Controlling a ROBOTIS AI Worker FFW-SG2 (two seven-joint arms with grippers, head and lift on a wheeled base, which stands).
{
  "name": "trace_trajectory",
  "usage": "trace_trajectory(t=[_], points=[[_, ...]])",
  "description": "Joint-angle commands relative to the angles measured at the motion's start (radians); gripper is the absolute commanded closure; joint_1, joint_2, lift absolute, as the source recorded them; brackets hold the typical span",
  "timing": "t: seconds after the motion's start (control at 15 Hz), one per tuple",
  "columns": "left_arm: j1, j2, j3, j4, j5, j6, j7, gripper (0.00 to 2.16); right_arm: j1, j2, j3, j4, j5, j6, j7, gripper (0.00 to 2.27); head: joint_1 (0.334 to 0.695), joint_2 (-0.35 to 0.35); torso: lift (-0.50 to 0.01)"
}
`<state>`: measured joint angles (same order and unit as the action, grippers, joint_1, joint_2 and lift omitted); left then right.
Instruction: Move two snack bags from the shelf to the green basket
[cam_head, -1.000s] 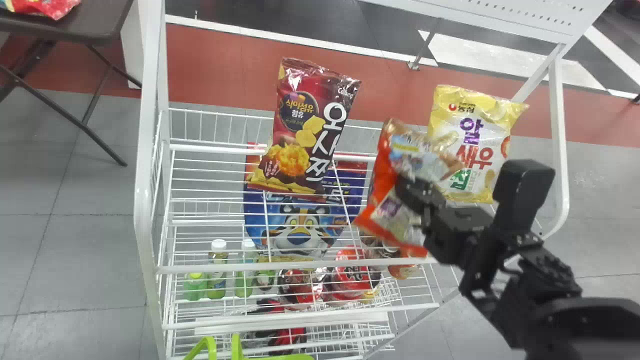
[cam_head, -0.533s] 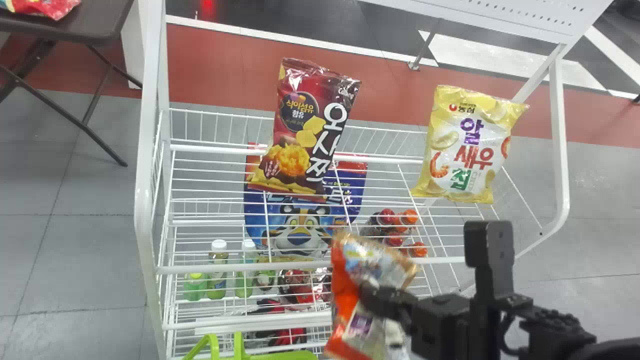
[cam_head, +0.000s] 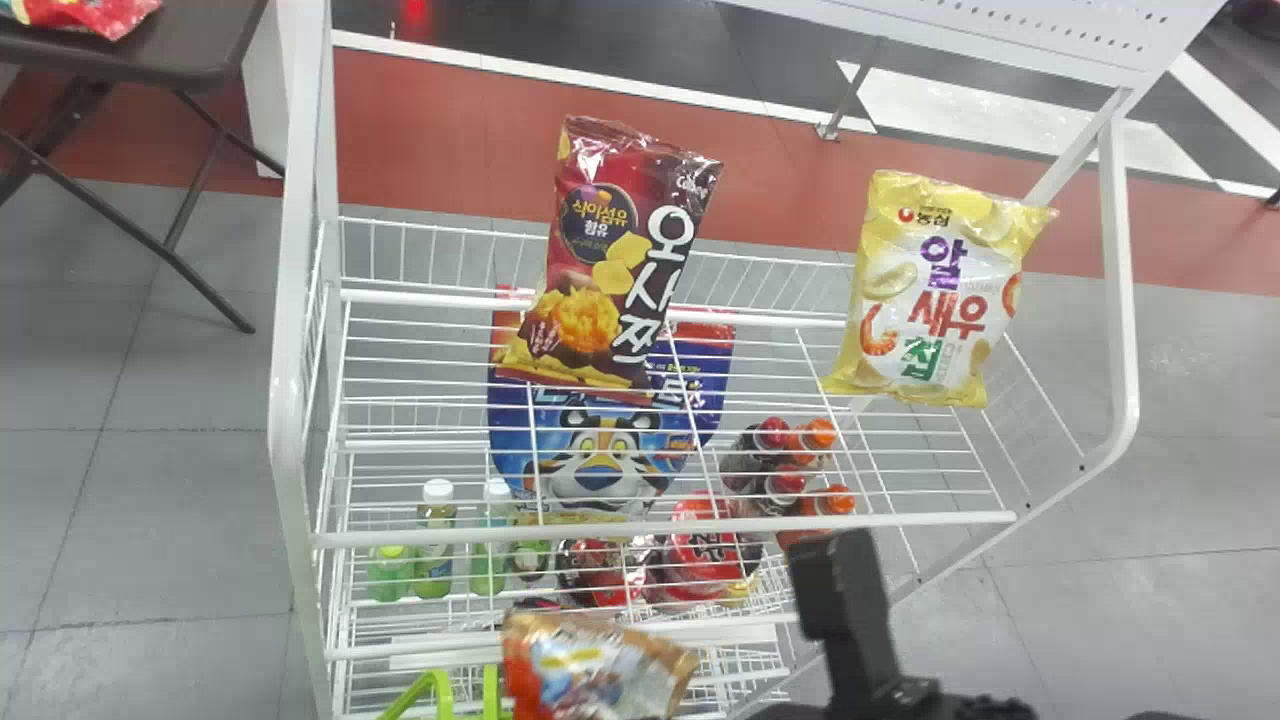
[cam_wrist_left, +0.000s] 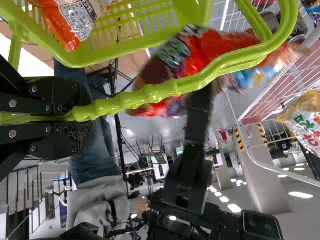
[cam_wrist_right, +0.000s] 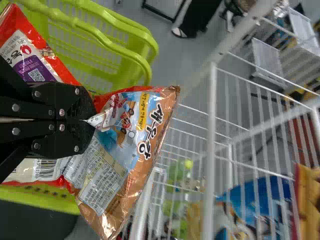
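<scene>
so the top shelf (cam_head: 665, 522) has one snack bag (cam_head: 615, 260) on the left and another snack bag (cam_head: 935, 290) on the right, bottles (cam_head: 436, 545) sit lower down, basket's (cam_wrist_left: 80, 61) out front, and there's a packet (cam_head: 85, 12) on the table (cam_head: 190, 50) off left

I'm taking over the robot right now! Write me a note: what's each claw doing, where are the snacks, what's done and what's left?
Left claw: shut on the handle of the green basket.
Right claw: shut on an orange-and-brown snack bag, close to the basket.
Done: another orange bag looks to be in the basket.
Left: get the held bag in and let go; that should make two.
On the shelf: a dark red bag and a yellow bag.
</scene>
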<state>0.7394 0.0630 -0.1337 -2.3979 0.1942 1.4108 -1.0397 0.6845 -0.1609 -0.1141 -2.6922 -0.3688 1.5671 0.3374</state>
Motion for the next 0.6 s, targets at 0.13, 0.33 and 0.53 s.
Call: trace_trajectory(t=[0.13, 0.33, 0.53], points=[[0.006, 0.001, -0.001, -0.010, -0.001, 0.000, 0.000, 2.05, -0.008, -0.032, 0.140, 0.161, 0.057, 0.005, -0.012, 2.25, 0.695, -0.350, -0.016], [0.012, 0.001, -0.003, -0.021, -0.004, 0.003, 0.001, 2.05, -0.023, -0.045, 0.197, 0.282, 0.067, -0.009, -0.012, 2.25, 0.695, -0.350, -0.016], [0.020, 0.003, -0.003, -0.032, -0.007, 0.003, 0.001, 2.05, -0.056, -0.045, 0.214, 0.391, 0.068, -0.141, -0.001, 2.25, 0.695, -0.350, -0.016]])
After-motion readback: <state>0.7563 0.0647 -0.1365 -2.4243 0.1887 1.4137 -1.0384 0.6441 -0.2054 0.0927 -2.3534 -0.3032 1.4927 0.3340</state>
